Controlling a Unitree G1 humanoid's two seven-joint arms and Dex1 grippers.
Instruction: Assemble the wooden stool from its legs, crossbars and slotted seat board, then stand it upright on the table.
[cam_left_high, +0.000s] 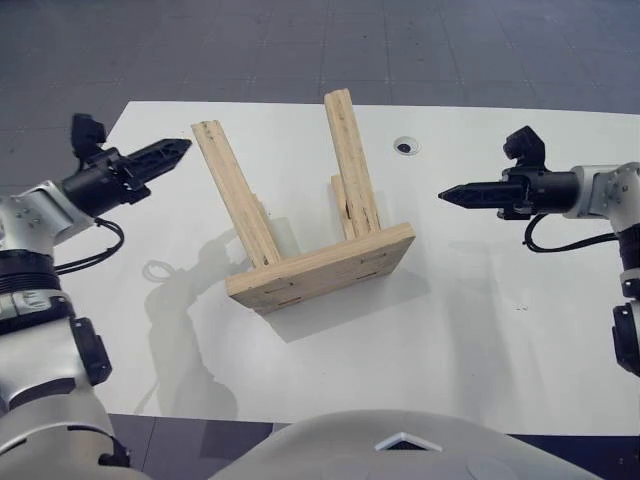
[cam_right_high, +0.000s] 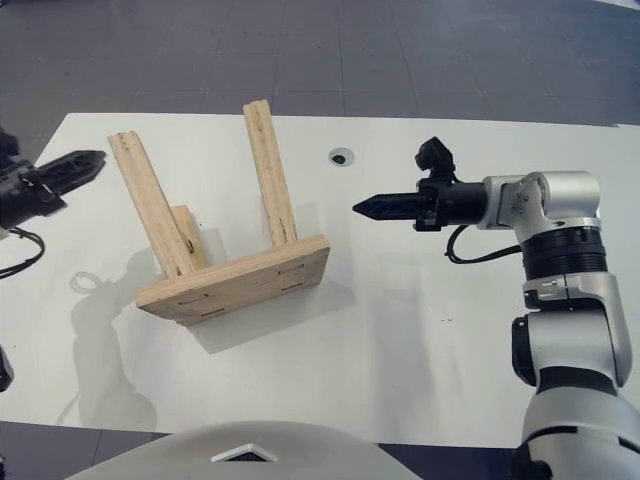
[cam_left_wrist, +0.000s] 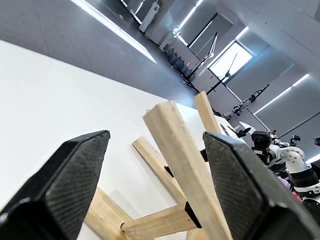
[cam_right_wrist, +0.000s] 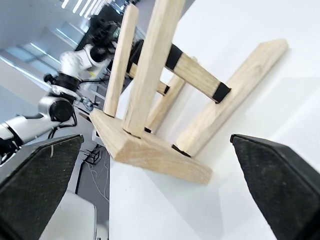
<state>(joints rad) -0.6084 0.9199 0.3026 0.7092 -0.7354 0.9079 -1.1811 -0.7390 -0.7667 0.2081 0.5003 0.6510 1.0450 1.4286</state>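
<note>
The wooden stool lies on its side in the middle of the white table (cam_left_high: 480, 340). Its slotted seat board (cam_left_high: 325, 268) stands on edge, facing me. The legs (cam_left_high: 236, 195) (cam_left_high: 351, 165) point toward the far side, joined by crossbars (cam_right_wrist: 197, 75). My left gripper (cam_left_high: 180, 148) hovers left of the stool, open, with nothing between its fingers (cam_left_wrist: 75, 175); it is aimed at the near leg (cam_left_wrist: 182, 165). To the right of the stool hangs my right gripper (cam_left_high: 447, 195), also open and empty, pointing at the stool's right leg.
A small round hole (cam_left_high: 404, 147) sits in the tabletop behind and to the right of the stool. Bare table surface lies on both sides of the stool and in front of it. Beyond the table's far edge (cam_left_high: 300, 103) is grey floor.
</note>
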